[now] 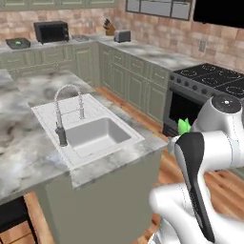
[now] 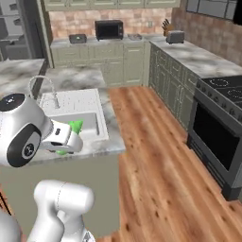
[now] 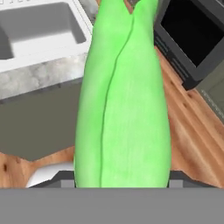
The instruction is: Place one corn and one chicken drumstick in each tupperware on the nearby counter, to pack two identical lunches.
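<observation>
My claw (image 3: 120, 177) is clenched around a corn (image 3: 122, 100), and in the hand view the green cob fills the middle of the frame from bottom to top, running straight out along the line of my fingers. That lengthwise hold looks deliberate to me: a cob gripped across its thick middle should not roll or tip while the base carries it about. In the left base view only the corn's leafy green tip pokes out at right of centre, beside my white wrist; in the right base view the tip shows at lower left, just in front of the island's marbled edge. The island with its white sink (image 1: 90, 133) sits left of centre there, but it is not my goal. The desk (image 2: 101, 40) with olive cabinet fronts lies at the upper centre of the right base view, well apart from me, carrying a black microwave (image 2: 108, 29). What may be a grey tupperware lies to the microwave's right, too small to be sure. I judge this a carrying stage.
</observation>
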Tool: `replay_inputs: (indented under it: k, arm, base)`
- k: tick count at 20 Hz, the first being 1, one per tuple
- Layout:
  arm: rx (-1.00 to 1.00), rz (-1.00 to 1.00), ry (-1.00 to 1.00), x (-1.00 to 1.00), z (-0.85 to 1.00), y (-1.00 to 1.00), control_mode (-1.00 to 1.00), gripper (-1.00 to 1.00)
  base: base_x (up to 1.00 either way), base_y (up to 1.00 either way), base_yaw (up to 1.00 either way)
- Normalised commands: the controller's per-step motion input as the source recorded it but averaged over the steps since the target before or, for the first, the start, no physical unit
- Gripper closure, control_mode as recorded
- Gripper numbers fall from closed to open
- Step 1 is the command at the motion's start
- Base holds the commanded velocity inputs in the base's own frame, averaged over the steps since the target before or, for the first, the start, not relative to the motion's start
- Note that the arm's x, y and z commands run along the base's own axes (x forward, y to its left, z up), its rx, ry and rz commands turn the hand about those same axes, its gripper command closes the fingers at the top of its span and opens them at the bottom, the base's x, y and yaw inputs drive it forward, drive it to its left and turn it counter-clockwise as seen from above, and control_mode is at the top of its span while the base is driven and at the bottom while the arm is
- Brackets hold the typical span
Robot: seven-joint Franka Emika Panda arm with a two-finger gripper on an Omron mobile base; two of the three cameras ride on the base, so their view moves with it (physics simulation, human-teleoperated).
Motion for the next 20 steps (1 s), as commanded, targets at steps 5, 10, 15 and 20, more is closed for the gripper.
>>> replay_inputs:
  k: [5,10,15,20]
  arm:
    - [0.00,0.00,0.00,0.00,0.00,0.00,1.00,1.00]
    - [0.00,0.00,0.00,0.00,0.00,0.00,1.00,1.00]
    - [0.00,0.00,0.00,0.00,0.00,0.00,1.00,1.00]
    - [0.00,0.00,0.00,0.00,0.00,0.00,1.00,1.00]
  base:
    - [0.22,-0.91,-0.04]
    - [0.33,-0.81,-0.01]
    - [0.39,-0.65,0.00]
    - [0.70,-0.25,0.00]
